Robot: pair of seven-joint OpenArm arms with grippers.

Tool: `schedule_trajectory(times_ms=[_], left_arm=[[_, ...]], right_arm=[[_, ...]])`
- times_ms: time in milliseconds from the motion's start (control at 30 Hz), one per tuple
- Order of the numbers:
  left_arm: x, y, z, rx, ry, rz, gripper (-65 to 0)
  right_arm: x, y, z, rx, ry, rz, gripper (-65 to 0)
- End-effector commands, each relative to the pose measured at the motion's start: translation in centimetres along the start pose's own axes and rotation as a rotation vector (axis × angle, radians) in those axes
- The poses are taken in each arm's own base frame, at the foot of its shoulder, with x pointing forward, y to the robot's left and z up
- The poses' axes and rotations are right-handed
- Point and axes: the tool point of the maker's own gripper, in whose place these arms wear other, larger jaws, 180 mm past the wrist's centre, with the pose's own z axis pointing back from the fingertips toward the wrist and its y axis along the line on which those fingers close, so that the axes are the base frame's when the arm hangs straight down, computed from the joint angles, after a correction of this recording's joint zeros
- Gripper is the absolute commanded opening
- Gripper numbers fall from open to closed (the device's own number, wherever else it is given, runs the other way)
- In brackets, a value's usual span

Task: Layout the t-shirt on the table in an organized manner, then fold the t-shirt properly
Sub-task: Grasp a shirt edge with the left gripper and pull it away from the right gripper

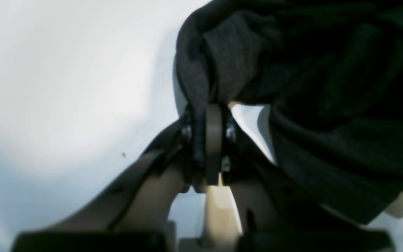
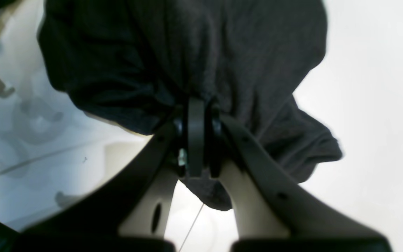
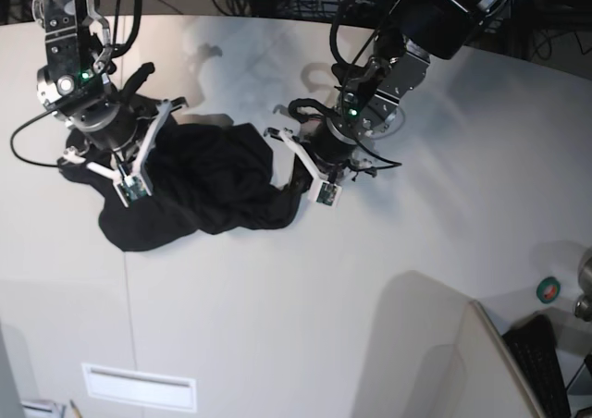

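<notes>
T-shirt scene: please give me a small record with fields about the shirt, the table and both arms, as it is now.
garment: black t-shirt, bunched and wrinkled, not laid flat
print: not visible in any view
surface: white table with a thin dark seam line
left gripper: jaws almost closed, closing on a fold of the shirt's edge
right gripper: jaws closed, pinching bunched fabric
arm positions: one arm at each end of the shirt in the base view
fold status: not yet begun
</notes>
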Motion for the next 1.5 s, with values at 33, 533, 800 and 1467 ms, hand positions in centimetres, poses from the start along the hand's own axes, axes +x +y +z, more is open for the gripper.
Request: schedule_trajectory(times_ms=[33,533,800,1467], left_arm=[[1.5,0.4,-0.8,-0.001,0.018,-0.019,-65.0],[10.6,8.8,2.5,0.117,-0.183,-0.118,-65.0],[0.4,5.7,6.3,0.083,-0.034,-0.021,-65.0],[-0.7,7.8,7.4,0.14,0.017,-0.418,-53.5]], right_arm=[[2.2,-1.2,-0.8,-0.019,-0.052,0.003,-65.0],[14.0,-7.5,-2.5,-0.125,-0.236,0.018,-65.0],[9.9,-5.6,-3.1,-0.085,-0.162,0.005,-65.0],[6.8,-4.1,-3.5,-0.053,-0.1,-0.002,-65.0]])
